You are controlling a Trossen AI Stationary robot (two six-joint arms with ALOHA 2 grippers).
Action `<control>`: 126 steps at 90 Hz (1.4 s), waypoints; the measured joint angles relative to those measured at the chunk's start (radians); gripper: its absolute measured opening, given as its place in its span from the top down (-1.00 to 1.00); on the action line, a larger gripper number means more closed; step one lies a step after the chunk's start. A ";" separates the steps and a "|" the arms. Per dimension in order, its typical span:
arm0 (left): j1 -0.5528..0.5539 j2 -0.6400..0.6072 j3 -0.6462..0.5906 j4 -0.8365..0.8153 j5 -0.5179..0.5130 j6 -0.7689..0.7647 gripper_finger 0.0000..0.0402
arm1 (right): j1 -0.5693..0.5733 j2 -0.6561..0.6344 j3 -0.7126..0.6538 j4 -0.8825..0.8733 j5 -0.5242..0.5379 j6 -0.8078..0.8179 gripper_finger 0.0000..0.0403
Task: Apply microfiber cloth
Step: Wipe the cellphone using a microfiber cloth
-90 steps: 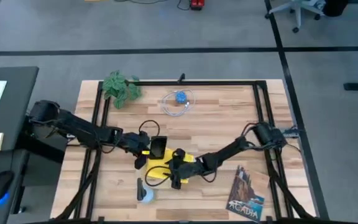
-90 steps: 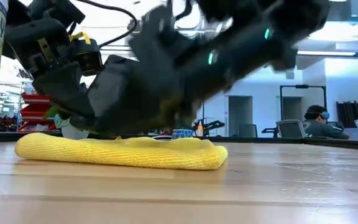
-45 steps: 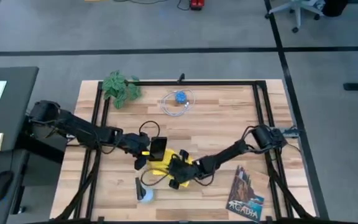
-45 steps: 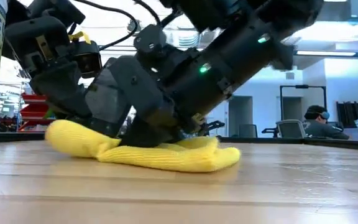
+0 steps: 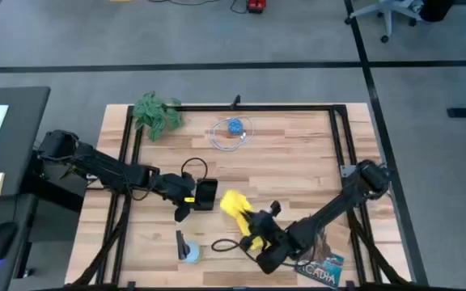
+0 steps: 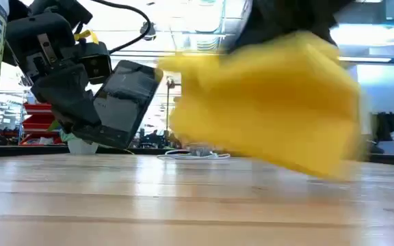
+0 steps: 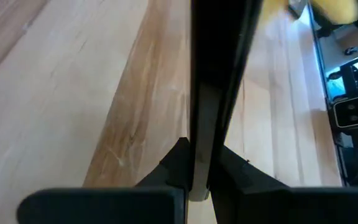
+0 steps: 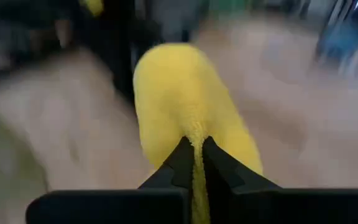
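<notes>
The right gripper (image 5: 259, 241) is pinching the yellow microfiber cloth (image 5: 239, 212) between its fingers and holding it up off the table (image 5: 298, 162). In the low view the cloth (image 6: 269, 102) is hanging clear above the wooden surface, with no part of it touching the boards. From above, it is sitting near the front middle of the table, just right of the phone (image 5: 205, 194), with the right arm reaching in from the right edge. In the right wrist view the two fingers (image 8: 180, 163) are meeting narrowly on a fold of the cloth (image 8: 182, 106), which is bulging out beyond them.

The left gripper (image 5: 191, 200) is gripping the black phone and holding it tilted above the table at the left centre. The low view is showing the phone (image 6: 122, 102) leaning with its screen towards the cloth and its lower edge off the wood. In the left wrist view the phone's thin edge (image 7: 216, 74) is running straight up between the fingers (image 7: 174, 168), which are pressing on it from both sides.

A green leafy plant (image 5: 157, 115) is lying at the far left corner, a book (image 5: 320, 257) at the near right, and a spray bottle (image 5: 186, 247) near the front edge.
</notes>
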 joint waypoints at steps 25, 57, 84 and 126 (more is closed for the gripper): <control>-0.001 0.163 0.001 0.227 0.089 -0.014 0.95 | -0.143 0.016 0.002 0.581 -0.116 -0.860 1.00; 0.000 0.234 0.000 0.390 0.112 -0.030 0.95 | -0.230 0.047 0.004 0.476 -0.302 -0.976 1.00; 0.014 0.217 -0.001 0.430 0.106 -0.030 0.95 | -0.187 0.140 0.032 0.424 -0.393 -0.934 1.00; 0.008 0.212 0.001 0.468 0.096 -0.035 0.95 | -0.228 0.176 0.235 0.265 -0.215 -0.933 1.00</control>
